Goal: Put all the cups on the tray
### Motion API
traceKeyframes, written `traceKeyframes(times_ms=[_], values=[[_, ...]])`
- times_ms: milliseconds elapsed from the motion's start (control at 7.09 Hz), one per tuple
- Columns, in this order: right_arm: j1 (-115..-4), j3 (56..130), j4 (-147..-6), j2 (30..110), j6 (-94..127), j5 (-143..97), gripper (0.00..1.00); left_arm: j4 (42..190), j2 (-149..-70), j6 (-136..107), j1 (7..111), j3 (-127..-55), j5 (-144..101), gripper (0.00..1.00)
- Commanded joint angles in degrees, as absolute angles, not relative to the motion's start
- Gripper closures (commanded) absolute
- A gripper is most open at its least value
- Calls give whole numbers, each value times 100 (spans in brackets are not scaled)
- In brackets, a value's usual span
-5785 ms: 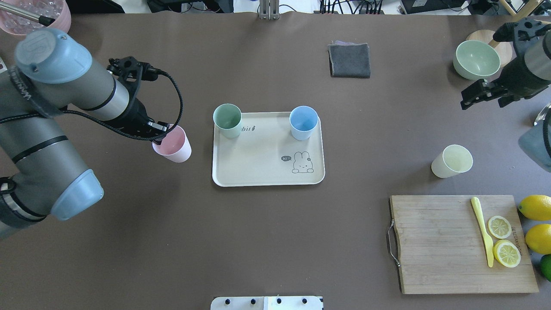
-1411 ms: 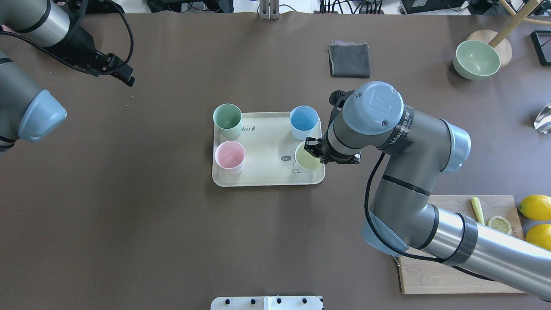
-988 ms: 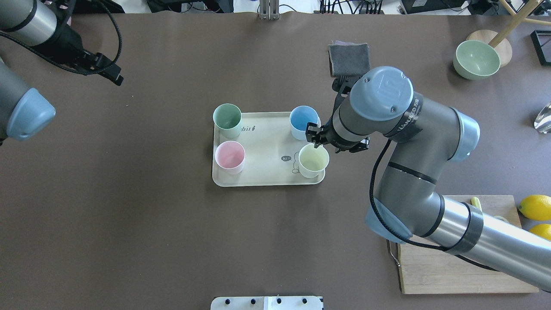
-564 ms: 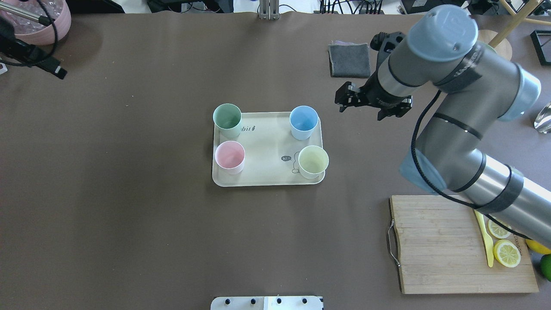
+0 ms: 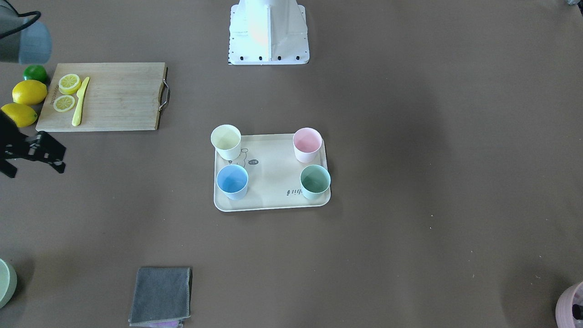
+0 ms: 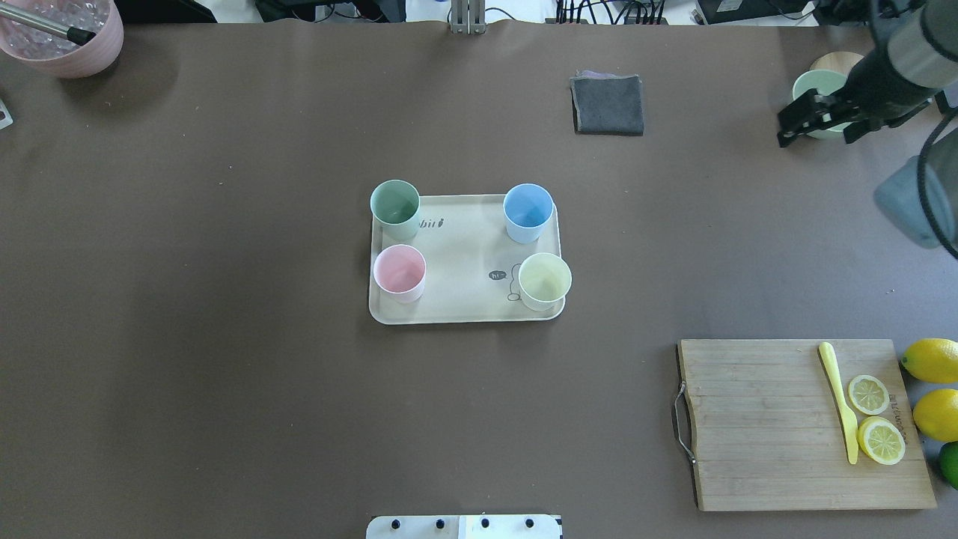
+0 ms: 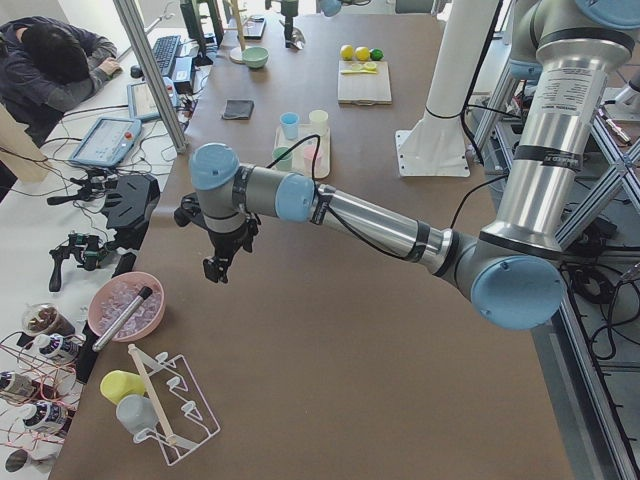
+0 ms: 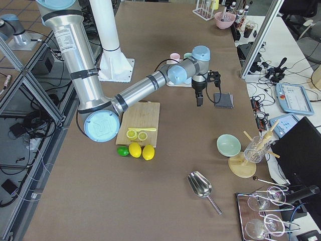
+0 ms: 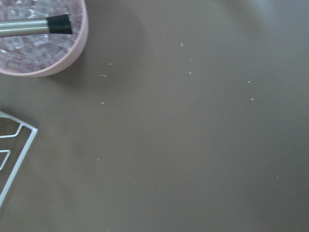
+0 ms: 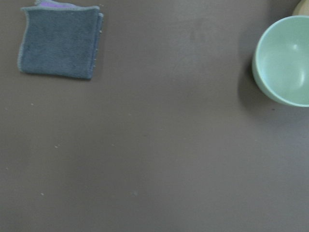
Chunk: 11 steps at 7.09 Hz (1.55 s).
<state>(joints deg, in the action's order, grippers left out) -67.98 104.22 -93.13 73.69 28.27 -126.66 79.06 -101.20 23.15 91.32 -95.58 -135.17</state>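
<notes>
The cream tray [image 6: 464, 251] with the rabbit drawing lies mid-table, also in the front view [image 5: 273, 180]. Upright on it, one by each corner, stand a green cup [image 6: 395, 208], a blue cup [image 6: 528, 212], a pink cup [image 6: 400, 271] and a pale yellow cup [image 6: 545, 280]. My right gripper [image 6: 816, 138] is open and empty, far right of the tray, near the green bowl; it also shows in the front view [image 5: 34, 168]. My left gripper [image 7: 215, 265] shows only in the exterior left view, near the pink bowl; it is open.
A folded grey cloth [image 6: 608, 105] lies behind the tray. A green bowl [image 10: 285, 60] sits far right. A bamboo cutting board [image 6: 756, 427] holds lemon slices [image 6: 868, 394] and a yellow knife [image 6: 840, 400], with lemons [image 6: 930, 360] beside it. A pink bowl [image 6: 63, 37] is at the far left corner.
The pink and yellow cups, once off the tray, now stand on it. My right gripper let go of the yellow cup and withdrew far right. My left arm left the overhead view.
</notes>
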Motion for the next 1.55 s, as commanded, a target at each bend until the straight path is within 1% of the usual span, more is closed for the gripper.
traceKeyframes(times_ms=[0,141,282,423,706,988,1129,1411], values=[[-7975,10415,-10567,7541,563,-12867,0,7840,-9793,2804,9448,-9098,-13500,2],[-8415,10485,-10730,7950,-81,-12867,0,7970,-9608,2812,9596,-8966,-13509,2],[-8664,10503,-10705,8589,-819,-12815,0,7998,-9441,2760,9798,-8921,-13517,2],[-8744,10425,-10696,9048,-1018,-12823,0,8050,-9161,2716,9817,-8764,-13535,2],[-8964,10196,-10662,9316,-1046,-12849,0,8033,-9106,2672,10002,-8816,-13535,2],[-9008,10213,-10661,9474,-1046,-12928,0,7989,-9097,2515,10002,-8824,-13509,2],[-9035,10239,-10652,9509,-1046,-12946,0,8015,-9105,1870,9985,-8824,-13491,2],[-9035,10300,-10652,9615,-1046,-12964,0,8024,-9114,1653,9854,-8877,-13491,2]])
